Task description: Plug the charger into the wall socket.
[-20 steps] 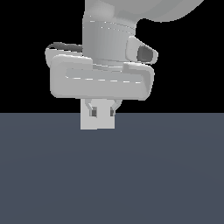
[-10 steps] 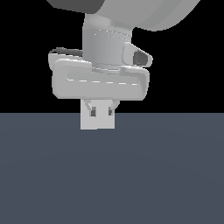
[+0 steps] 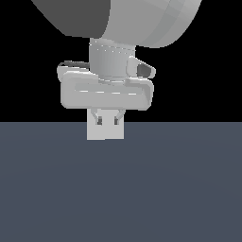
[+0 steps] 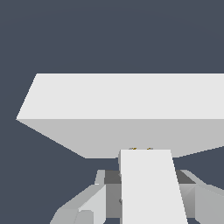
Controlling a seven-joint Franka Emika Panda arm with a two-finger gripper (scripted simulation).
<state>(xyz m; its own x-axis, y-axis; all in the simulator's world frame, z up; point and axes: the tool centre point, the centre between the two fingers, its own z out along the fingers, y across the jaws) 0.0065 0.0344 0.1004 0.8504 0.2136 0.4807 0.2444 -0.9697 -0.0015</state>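
Note:
In the wrist view my gripper (image 4: 148,205) is shut on the charger (image 4: 151,188), a plain white block held between the grey fingers (image 4: 87,205). The block's far end is just short of the wall socket (image 4: 131,100), a large white-grey slab lying across the view. Tiny orange specks show just beyond the block's end. In the exterior view the gripper (image 3: 107,121) hangs under the broad grey hand, its fingertips in front of the socket's pale square (image 3: 105,133). There the charger cannot be told apart from the socket.
A flat dark blue-grey floor (image 3: 179,189) fills the lower half of the exterior view, with black background above it. The arm's big rounded link (image 3: 142,23) looms over the hand.
The arm's upper link has swung lower and larger into the picture. The hand has sunk slightly. The socket stays in place and the fingers stay shut on the charger.

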